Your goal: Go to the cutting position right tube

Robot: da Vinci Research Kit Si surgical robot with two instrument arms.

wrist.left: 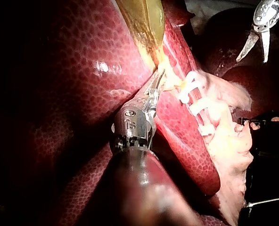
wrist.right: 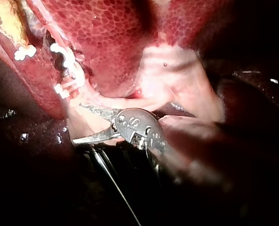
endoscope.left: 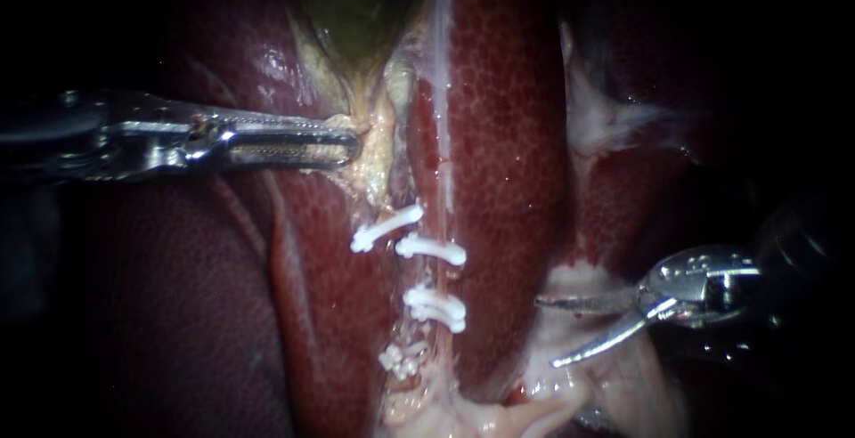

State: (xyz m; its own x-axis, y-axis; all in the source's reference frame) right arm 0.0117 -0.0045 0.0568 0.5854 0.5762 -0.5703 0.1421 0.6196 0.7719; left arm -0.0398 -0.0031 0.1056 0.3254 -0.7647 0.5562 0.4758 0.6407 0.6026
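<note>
The right tube (endoscope.left: 440, 279) runs down the middle as a thin pink strand with three white clips (endoscope.left: 433, 249) (endoscope.left: 436, 308) across it. Another clip (endoscope.left: 385, 228) sits on the left tube beside it. My right instrument (endoscope.left: 550, 331) comes in from the right with its two blades open and empty. It hovers over pale tissue well to the right of the tube. The right wrist view shows the same open blades (wrist.right: 78, 123) short of the clips (wrist.right: 64, 88). My left instrument (endoscope.left: 343, 146) is shut on yellowish tissue at the neck of the gallbladder (endoscope.left: 352, 11) and holds it leftward.
Dark red liver (endoscope.left: 508, 135) lies on both sides of the tubes. Pale fatty tissue (endoscope.left: 570, 376) spreads under the right instrument. Another white clip (endoscope.left: 401, 358) sits low on the tubes. In the left wrist view the right instrument (wrist.left: 258, 43) hangs beyond the clips (wrist.left: 192, 90).
</note>
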